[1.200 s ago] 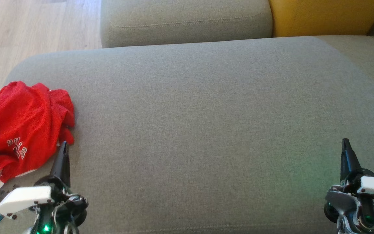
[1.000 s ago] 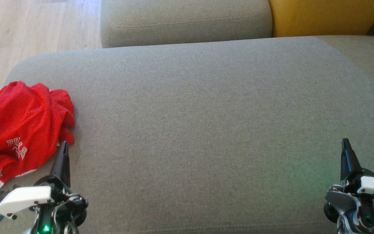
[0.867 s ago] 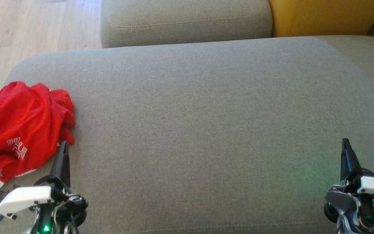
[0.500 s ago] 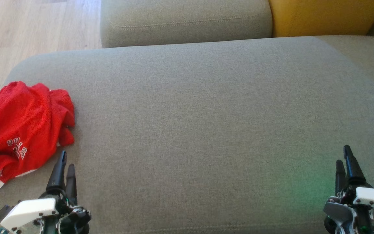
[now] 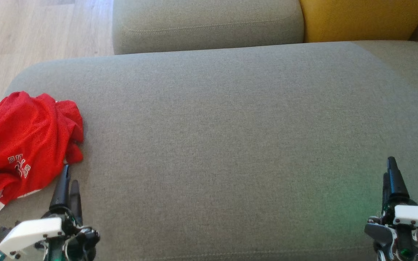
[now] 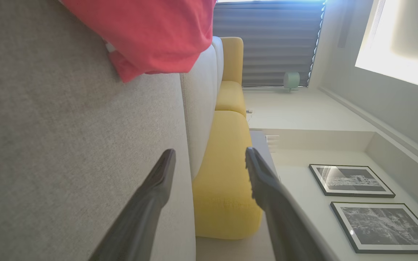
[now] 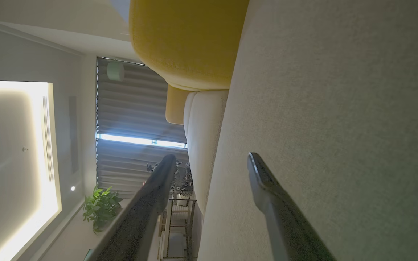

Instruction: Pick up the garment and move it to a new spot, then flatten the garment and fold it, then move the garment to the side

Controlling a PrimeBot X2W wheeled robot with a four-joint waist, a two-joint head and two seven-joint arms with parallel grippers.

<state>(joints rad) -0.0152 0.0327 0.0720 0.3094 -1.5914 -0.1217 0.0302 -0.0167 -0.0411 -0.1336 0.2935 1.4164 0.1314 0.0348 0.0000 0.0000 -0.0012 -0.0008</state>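
Note:
The garment (image 5: 24, 145) is a crumpled red mesh piece with white lettering, lying at the left end of the grey sofa seat (image 5: 230, 137). In the left wrist view the garment (image 6: 151, 32) shows at the upper left, ahead of the fingers. My left gripper (image 5: 69, 175) stands open at the lower left, its tips just right of the garment's near edge and apart from it. Its two dark fingers (image 6: 158, 181) are spread with nothing between them. My right gripper (image 5: 389, 167) is open at the lower right over bare seat, far from the garment, and its gap (image 7: 212, 161) holds nothing.
A grey back cushion (image 5: 209, 21) and a yellow cushion (image 5: 361, 18) line the far side. Wooden floor (image 5: 31, 32) lies beyond the seat's left end. Bare seat stretches wide between the two grippers.
Both grippers have opened from shut. Each has shifted slightly, with the left tips now a little nearer the garment's edge. The garment has not moved.

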